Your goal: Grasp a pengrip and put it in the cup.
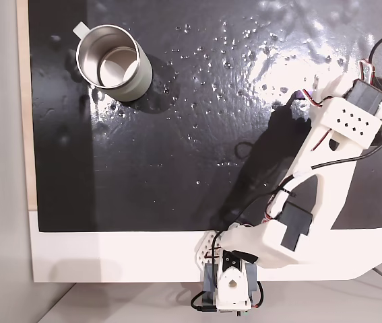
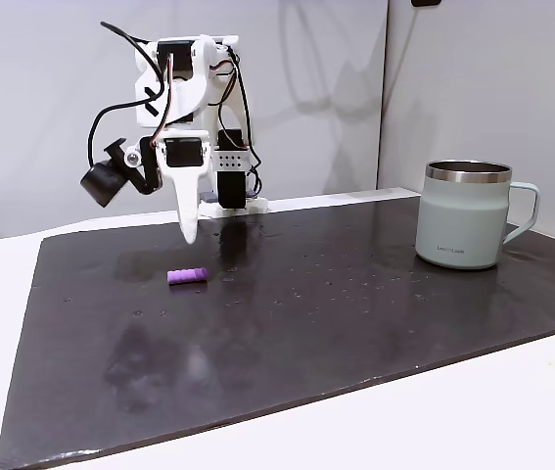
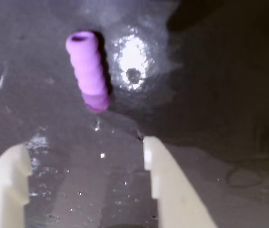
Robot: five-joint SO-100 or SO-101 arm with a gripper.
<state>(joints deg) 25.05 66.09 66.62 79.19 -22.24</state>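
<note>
The purple ribbed pengrip [image 2: 187,276] lies on its side on the black mat, far to the left of the cup in a fixed view. My gripper [image 2: 190,235] hangs just above and slightly behind it, pointing down. In the wrist view the pengrip [image 3: 88,71] lies ahead of the gripper [image 3: 84,145], whose pale fingers [image 3: 167,185] stand apart with nothing between them. The silver-rimmed cup [image 2: 463,228] stands upright at the mat's right end, handle to the right. From above, the cup [image 1: 96,77] is empty at the top left, far from the arm [image 1: 325,175].
A glossy black mat [image 1: 177,168] with small shiny specks covers the white table [image 1: 110,256]. The arm's base [image 1: 231,286] sits at the table's near edge from above. Black cables loop around the arm. A pale wall [image 2: 453,78] stands behind the table.
</note>
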